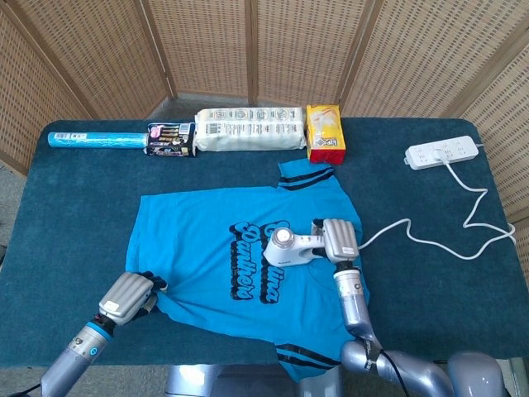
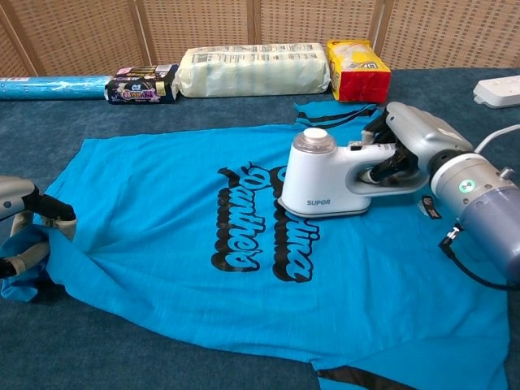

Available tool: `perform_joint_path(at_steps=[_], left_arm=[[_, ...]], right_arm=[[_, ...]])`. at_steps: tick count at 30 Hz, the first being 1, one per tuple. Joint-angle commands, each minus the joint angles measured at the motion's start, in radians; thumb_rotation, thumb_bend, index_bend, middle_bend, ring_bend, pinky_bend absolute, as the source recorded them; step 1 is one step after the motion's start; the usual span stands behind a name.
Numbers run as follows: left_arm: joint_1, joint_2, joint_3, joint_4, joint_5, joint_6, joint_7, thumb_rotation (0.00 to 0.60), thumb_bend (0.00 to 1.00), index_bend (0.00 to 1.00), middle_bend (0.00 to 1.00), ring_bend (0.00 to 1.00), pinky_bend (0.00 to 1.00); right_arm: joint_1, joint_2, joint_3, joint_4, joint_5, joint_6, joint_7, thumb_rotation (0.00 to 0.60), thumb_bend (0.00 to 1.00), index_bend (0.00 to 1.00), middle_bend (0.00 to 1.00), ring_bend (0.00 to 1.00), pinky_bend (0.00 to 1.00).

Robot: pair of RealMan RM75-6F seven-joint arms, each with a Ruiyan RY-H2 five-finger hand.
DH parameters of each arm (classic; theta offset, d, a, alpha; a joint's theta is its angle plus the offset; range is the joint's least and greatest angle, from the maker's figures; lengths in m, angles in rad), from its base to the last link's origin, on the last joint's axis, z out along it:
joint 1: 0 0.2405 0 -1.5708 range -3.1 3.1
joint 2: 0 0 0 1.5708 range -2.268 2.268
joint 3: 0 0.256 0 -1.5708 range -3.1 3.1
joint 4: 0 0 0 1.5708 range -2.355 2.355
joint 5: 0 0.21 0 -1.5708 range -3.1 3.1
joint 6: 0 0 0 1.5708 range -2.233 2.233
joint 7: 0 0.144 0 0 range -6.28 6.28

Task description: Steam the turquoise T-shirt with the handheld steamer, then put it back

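T-shirt [image 1: 207, 248] flat, steamer [image 2: 329, 179] on it

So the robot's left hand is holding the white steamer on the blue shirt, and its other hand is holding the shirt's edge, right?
Not quite: the hands are swapped. The right hand holds the white steamer on the turquoise T-shirt, and the left hand holds the shirt's edge. The chest view shows it, with the steamer on the printed lettering.
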Motion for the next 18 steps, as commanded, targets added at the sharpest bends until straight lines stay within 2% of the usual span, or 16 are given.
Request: perform_joint_path(at_steps=[1, 13, 18], left_arm=[[0.001, 0.000, 0.000, 0.000, -0.001, 0.001, 0.000, 0.600, 0.54, 0.56, 0.55, 0.45, 0.56], [0.000, -0.001, -0.003, 0.000, -0.005, -0.002, 0.003, 0.600, 0.54, 0.56, 0.55, 0.45, 0.56], [0.000, -0.001, -0.004, -0.002, -0.006, -0.003, 0.003, 0.600, 0.54, 0.56, 0.55, 0.45, 0.56]], right_arm=[[0.011, -0.011, 0.016, 0.027, 0.000, 0.000, 0.004, 0.600, 0.33, 0.76, 0.77, 0.80, 0.72], [0.038, -0.018, 0.065, 0.103, 0.010, -0.002, 0.005, 0.600, 0.33, 0.76, 0.77, 0.80, 0.72], [0.043, -0.022, 0.071, 0.126, 0.016, -0.008, 0.003, 0.600, 0.33, 0.76, 0.77, 0.80, 0.72]])
